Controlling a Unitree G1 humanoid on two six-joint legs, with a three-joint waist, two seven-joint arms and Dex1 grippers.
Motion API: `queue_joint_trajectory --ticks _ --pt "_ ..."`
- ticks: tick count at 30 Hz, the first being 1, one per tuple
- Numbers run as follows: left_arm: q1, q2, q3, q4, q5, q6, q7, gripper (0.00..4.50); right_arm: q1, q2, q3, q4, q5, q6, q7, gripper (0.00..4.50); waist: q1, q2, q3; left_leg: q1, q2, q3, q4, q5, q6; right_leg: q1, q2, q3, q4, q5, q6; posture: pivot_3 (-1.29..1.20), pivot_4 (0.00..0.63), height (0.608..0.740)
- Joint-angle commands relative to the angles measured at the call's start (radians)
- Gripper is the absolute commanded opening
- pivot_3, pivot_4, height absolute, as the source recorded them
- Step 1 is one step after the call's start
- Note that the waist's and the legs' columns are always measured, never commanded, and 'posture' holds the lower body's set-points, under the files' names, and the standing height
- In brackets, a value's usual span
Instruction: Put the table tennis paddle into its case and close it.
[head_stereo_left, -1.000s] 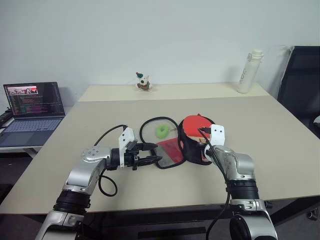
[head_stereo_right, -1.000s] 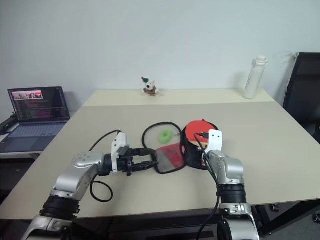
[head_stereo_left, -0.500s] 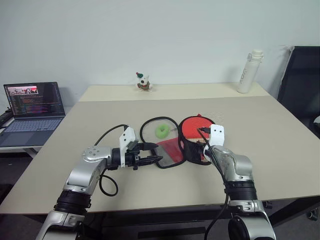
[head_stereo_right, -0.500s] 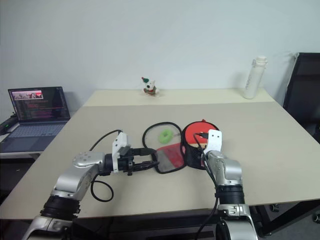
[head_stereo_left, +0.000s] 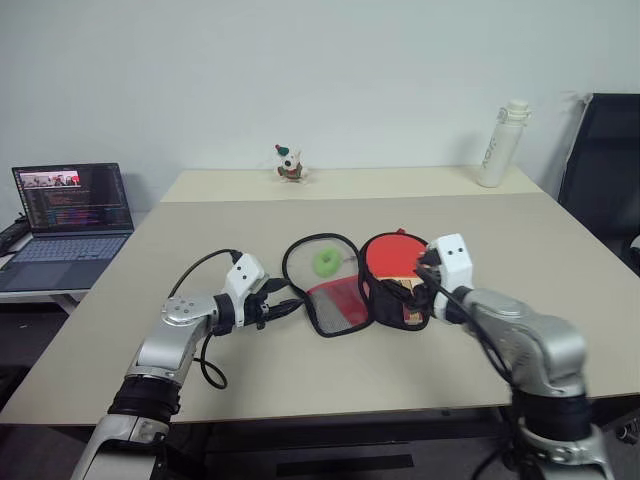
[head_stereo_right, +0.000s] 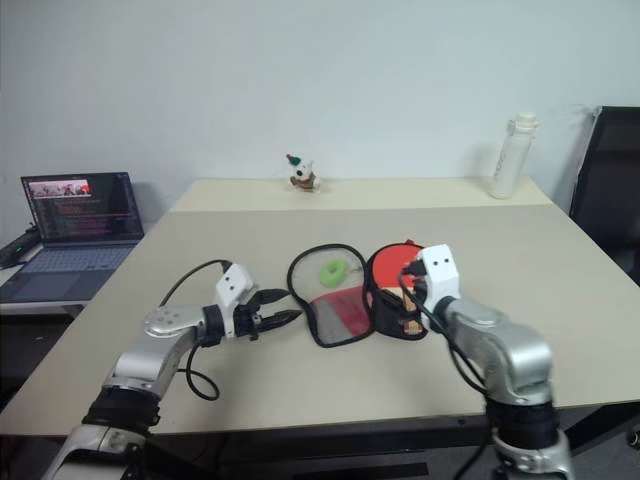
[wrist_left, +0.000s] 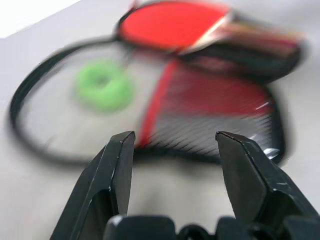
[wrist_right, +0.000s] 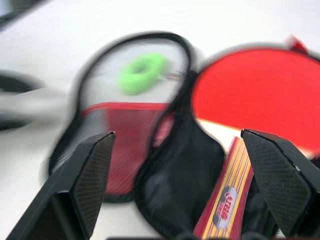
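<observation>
So your left gripper has its two fingers parted with nothing between them, hanging just off the near left edge of the case and not touching it. Your right gripper is spread really wide, also holding nothing, sitting over the near right side of the case. The case lies flat and unzipped on the table between both arms: one flap, with the red mesh pocket and a green ring on it, is folded out to your left, and the black half is on the right. The table tennis paddle is lying in that black half, red face up and uncovered, handle pointing toward you. The head cameras won't give you much on the handle, but your right wrist view shows its striped wood with a small logo badge sitting right between the open fingers, plus the black lining bunched up next to it. Your left wrist view gives you the silvery mesh and the zipper edge of the open flap up close. Further back you've got a laptop off the left side of the table, a little toy figure at the far edge, a white bottle at the far right, and a black chair beyond that.
</observation>
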Motion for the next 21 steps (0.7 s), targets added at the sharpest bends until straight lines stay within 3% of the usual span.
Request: queue_joint_trajectory --ticks 1,6,15,21 --pt "-0.05 -0.001 0.003 0.062 0.042 -0.057 0.029 1.83 -0.015 -0.077 -0.056 -0.079 0.09 0.017 0.097 4.45 0.001 0.0 0.0 0.0 0.0 0.0 0.0 0.0 0.0 0.0 0.0 0.0 0.0 0.0 0.0 0.0 0.15 0.74" --pt "-0.13 -0.03 -0.008 0.225 0.112 -0.101 0.104 0.02 -0.021 -0.16 -0.081 -0.071 0.119 0.003 0.14 4.45 0.007 0.0 0.0 0.0 0.0 0.0 0.0 0.0 0.0 0.0 0.0 0.0 0.0 0.0 0.0 0.0 0.15 0.74" --pt "-0.228 -0.073 -0.034 0.455 0.202 -0.156 0.191 0.02 -0.004 -0.192 -0.089 -0.071 0.123 -0.008 0.135 4.45 0.008 -0.001 0.0 -0.001 -0.001 0.0 0.0 0.0 0.0 0.0 0.0 0.0 0.0 0.0 0.0 0.0 0.15 0.74" --pt "-0.26 -0.153 -0.032 0.522 0.191 -0.129 0.191 0.02 0.018 -0.223 -0.073 -0.081 0.125 -0.036 0.168 4.45 0.014 -0.001 0.0 -0.001 -0.001 -0.001 0.001 0.0 0.0 0.0 0.0 -0.001 0.0 0.0 0.0 0.0 0.15 0.74"
